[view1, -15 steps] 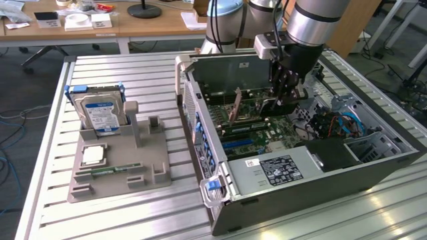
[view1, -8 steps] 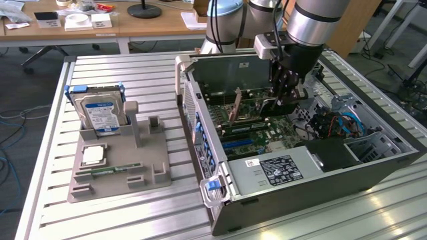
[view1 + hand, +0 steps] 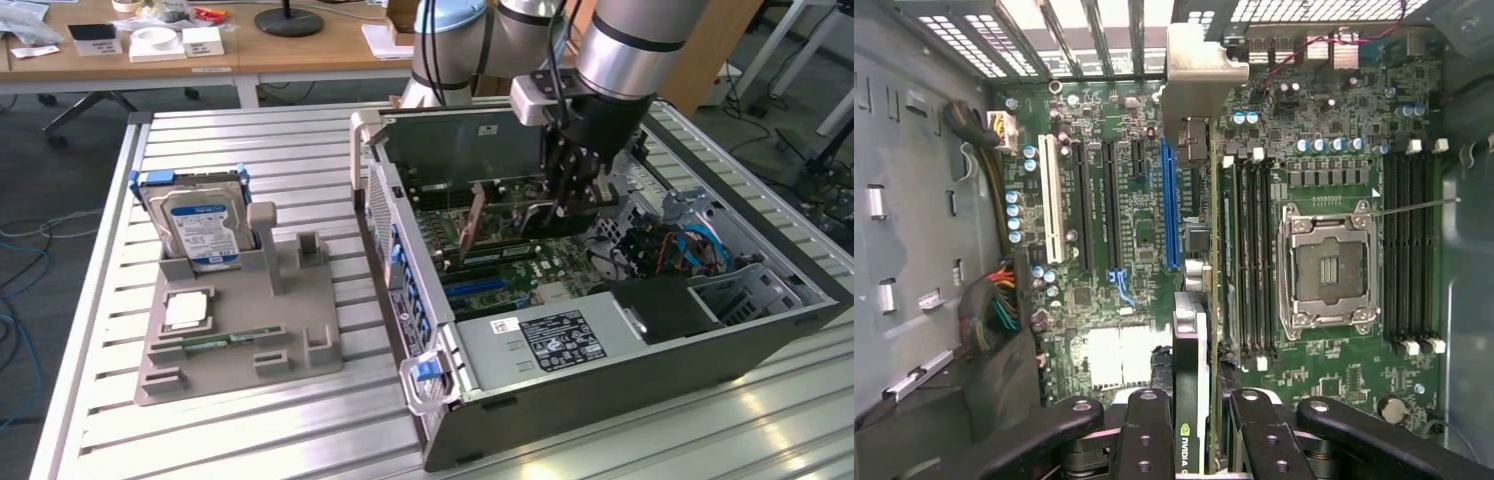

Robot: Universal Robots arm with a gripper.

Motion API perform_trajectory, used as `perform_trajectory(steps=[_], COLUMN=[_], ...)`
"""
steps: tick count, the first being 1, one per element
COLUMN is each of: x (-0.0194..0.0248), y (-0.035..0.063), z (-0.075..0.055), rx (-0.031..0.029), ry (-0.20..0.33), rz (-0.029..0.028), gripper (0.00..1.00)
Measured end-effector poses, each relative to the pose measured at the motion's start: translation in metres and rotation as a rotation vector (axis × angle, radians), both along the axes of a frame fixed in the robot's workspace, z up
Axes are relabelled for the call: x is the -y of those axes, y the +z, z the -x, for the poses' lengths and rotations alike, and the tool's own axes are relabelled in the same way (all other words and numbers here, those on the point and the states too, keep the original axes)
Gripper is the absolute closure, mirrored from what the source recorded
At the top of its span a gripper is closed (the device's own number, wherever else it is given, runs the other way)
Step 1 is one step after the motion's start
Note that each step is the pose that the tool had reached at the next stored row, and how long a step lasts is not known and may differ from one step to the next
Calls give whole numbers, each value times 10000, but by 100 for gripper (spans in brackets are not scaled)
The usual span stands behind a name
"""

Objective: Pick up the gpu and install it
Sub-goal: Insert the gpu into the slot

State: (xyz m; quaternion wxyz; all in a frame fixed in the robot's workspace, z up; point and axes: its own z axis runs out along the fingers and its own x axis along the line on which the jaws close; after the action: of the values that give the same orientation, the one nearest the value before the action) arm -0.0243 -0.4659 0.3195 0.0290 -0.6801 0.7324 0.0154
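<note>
As the case [image 3: 601, 400] lies open on the counter [image 3: 267, 430], toward the exterior view's right, the arm reaches down into it from above. Pincer [image 3: 577, 205] [image 3: 1199, 425] pinches the gpu [image 3: 1189, 340] edge-on, over the board. Card's long axis runs from the fingers toward the rear grille [image 3: 1084, 30], bracket [image 3: 1199, 70] leading. Blue slot [image 3: 1170, 200] lies parallel, just beside the card's edge. Judged: hovering, not yet seated.

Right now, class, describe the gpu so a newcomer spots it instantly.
Look inside the open computer case on the slatted table. Over its motherboard, the hand grips the gpu edge-on: thin, black-shrouded, silver bracket at one end, unlike the blue slot alongside.
</note>
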Motion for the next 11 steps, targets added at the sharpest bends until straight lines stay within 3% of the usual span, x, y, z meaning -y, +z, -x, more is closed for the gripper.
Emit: perform_trajectory(steps=[6, 11], x=[0, 14], y=[-85, -95], z=[1, 4], rx=[-1, -1], ry=[-1, -1], rz=[1, 1], gripper=[73, 73])
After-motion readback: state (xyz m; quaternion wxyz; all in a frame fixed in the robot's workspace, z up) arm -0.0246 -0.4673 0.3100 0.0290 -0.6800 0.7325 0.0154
